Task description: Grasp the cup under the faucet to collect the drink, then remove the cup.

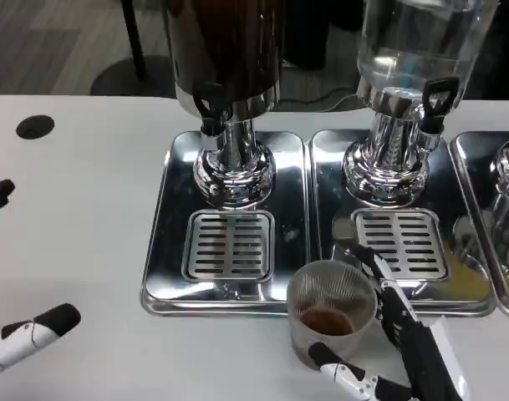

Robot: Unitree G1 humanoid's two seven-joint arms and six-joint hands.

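The right hand wraps its black-and-white fingers around the clear ribbed plastic cup holding a little brown drink, which sits on the white table just in front of the shiny steel drip trays, while the left hand lies spread and empty at the table's left edge

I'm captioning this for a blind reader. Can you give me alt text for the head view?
The right hand holds a clear cup of brown drink on the white table, in front of two steel drip trays under drink dispensers. The left hand rests apart, holding nothing.
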